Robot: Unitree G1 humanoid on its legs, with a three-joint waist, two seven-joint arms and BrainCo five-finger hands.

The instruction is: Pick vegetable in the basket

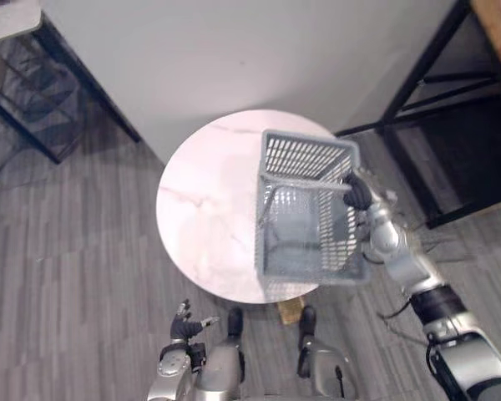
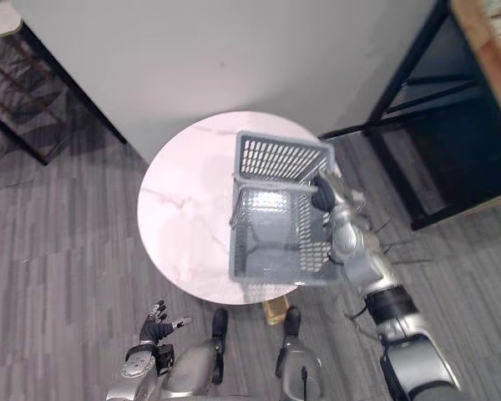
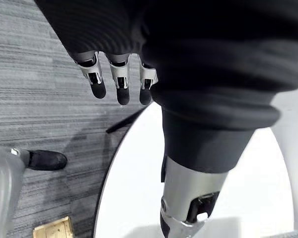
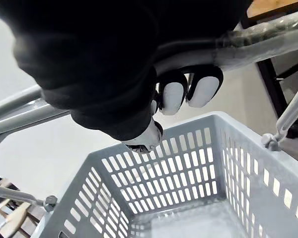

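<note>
Two hands are in play, and the nearer is the left hand, low beside the robot and short of the table's near edge, its fingers loose and nearly straight, holding nothing. Farther out, the right hand has its fingers curled round the thin grey handle of a grey slotted plastic basket. The basket sits over the right half of a round white marble table; whether it hangs just above the top or rests on it cannot be told. In the right wrist view the part of the basket's floor that shows looks bare, and no vegetable can be seen on the table or in either hand. Beyond the table rises a plain white panel, with a black metal frame to its right. To do this step well, the right hand should probably hold the handle firmly and the basket level, mouth up, while the free left hand does the picking once a vegetable is found.
</note>
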